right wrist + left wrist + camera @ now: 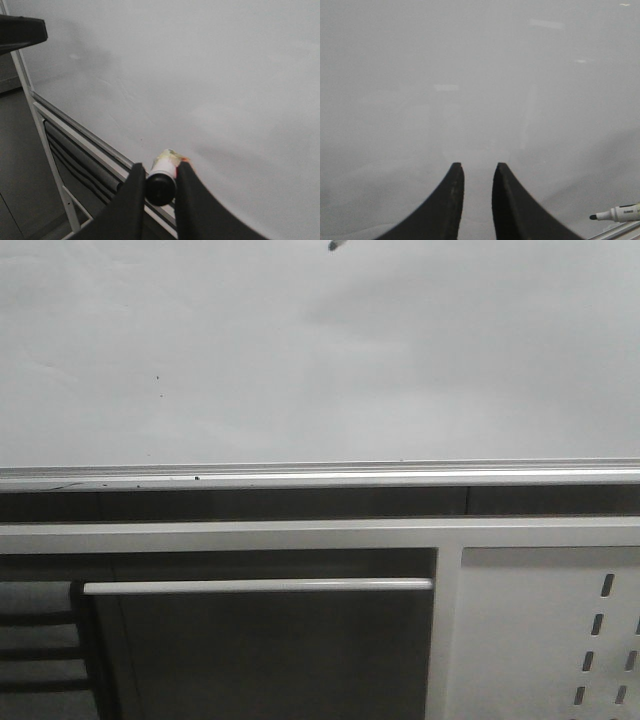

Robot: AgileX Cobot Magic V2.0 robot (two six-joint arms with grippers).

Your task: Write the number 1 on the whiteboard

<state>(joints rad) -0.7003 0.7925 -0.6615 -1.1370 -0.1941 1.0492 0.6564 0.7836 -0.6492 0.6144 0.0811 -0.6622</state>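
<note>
The whiteboard (320, 360) fills the upper half of the front view, with its silver edge rail (320, 476) below it. No pen stroke of a number 1 shows on it in any view, only tiny dark specks. My right gripper (159, 172) is shut on a white marker with a black end cap (162, 180), which points at the whiteboard (210, 75) just above its rail. My left gripper (477, 167) is open and empty, facing the bare whiteboard (470, 75). Neither gripper shows clearly in the front view.
A white marker with a black tip (617, 213) shows by the rail in the left wrist view. A small dark tip (338, 245) pokes in at the front view's top edge. Below the board are a frame, a bar (258, 586) and a slotted grey panel (550, 640).
</note>
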